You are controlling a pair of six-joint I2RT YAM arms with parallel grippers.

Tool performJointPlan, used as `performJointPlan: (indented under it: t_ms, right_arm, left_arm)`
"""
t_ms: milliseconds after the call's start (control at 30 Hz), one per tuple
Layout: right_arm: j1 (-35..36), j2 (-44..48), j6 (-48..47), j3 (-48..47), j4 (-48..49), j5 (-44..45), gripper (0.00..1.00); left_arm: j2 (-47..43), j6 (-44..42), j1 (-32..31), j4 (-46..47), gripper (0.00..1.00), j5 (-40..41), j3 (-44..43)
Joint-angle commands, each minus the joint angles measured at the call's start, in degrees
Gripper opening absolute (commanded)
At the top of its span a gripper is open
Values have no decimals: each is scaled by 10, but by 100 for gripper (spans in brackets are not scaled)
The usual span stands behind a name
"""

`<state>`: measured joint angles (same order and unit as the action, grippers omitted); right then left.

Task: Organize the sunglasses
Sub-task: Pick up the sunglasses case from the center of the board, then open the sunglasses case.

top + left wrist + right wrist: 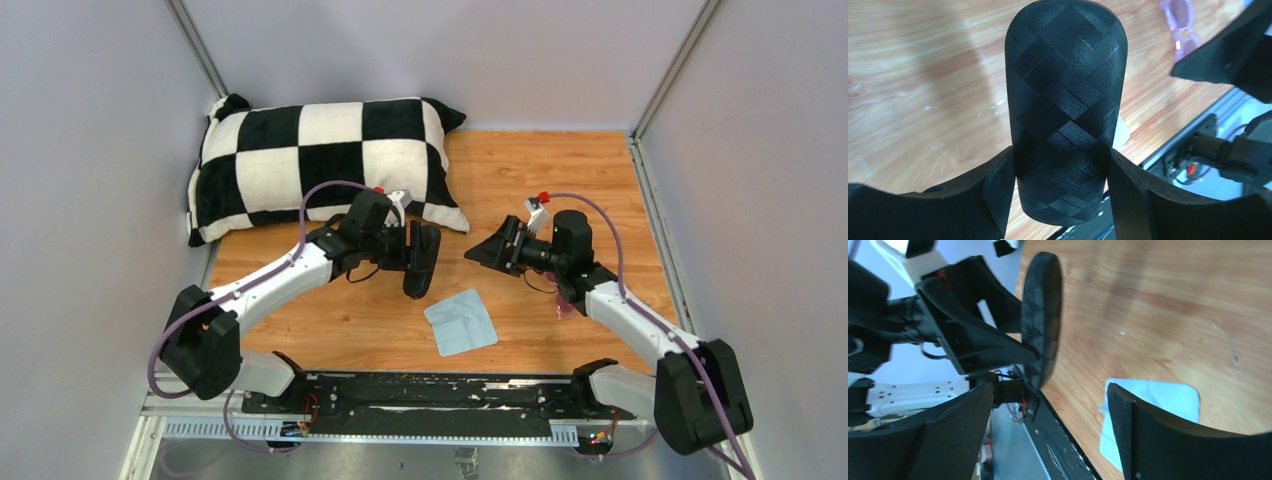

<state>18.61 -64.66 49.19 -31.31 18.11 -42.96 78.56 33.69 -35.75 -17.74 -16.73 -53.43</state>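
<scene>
Your sunglasses (1180, 25) lie flat on the wooden table (560, 170), free of both grippers. On the overhead view they sit at about 4 o'clock from the table's middle, and only a pink sliver (566, 306) shows there, the rest hidden under your right arm (625, 315). The left wrist camera catches them better, in its top right corner: translucent pink-purple lenses in a thin frame, resting on the wood.

The closest claw to them is your right gripper (1048, 395). It points toward 9 o'clock, and its fingers stand wide apart with nothing between them. The sunglasses lie near it at 5 o'clock, under the forearm.

Facing it across a small gap, your left gripper (1060, 167) is clamped on the black oblong case (423, 262), one finger pressed to each long side near one end. The case is closed, its woven-pattern face turned to the left wrist camera. It sits at the table's middle with its free end pointing toward 6 o'clock. You cannot tell from these views whether that end touches the wood.

A light blue square cloth (461, 322) lies flat at 6 o'clock from the middle, just beyond the case's free end and apart from it. A black-and-white checked pillow (320, 160) rests in the far left corner, at about 11 o'clock.
</scene>
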Motion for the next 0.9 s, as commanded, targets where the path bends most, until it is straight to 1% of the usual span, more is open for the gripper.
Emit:
performJointPlan:
  t_ms: [0, 67, 133, 200, 333, 433, 533, 867]
  right_arm:
    - [-8, -69, 103, 4, 241, -71, 91]
    - [-10, -109, 128, 4, 293, -77, 91]
    - [-13, -149, 162, 6, 354, -85, 92]
    - [-16, -193, 204, 12, 446, -87, 92]
    - [-28, -275, 287, 20, 604, -88, 92]
    - [-40, -328, 347, 27, 708, -84, 92]
    - [-47, -350, 358, 31, 731, -84, 92]
    - [-49, -343, 350, 22, 733, -96, 92]
  left_arm:
    - [36, 83, 3, 162, 17, -92, 9]
    - [57, 116, 4, 212, 13, -114, 5]
    - [80, 130, 4, 229, 7, -133, -7]
    - [102, 139, 5, 237, 1, -149, -21]
    - [118, 173, 10, 279, 0, -182, -20]
    - [115, 184, 13, 293, 0, -197, -14]
    - [105, 199, 22, 311, 0, -213, -1]
    - [83, 237, 29, 355, 0, -254, 10]
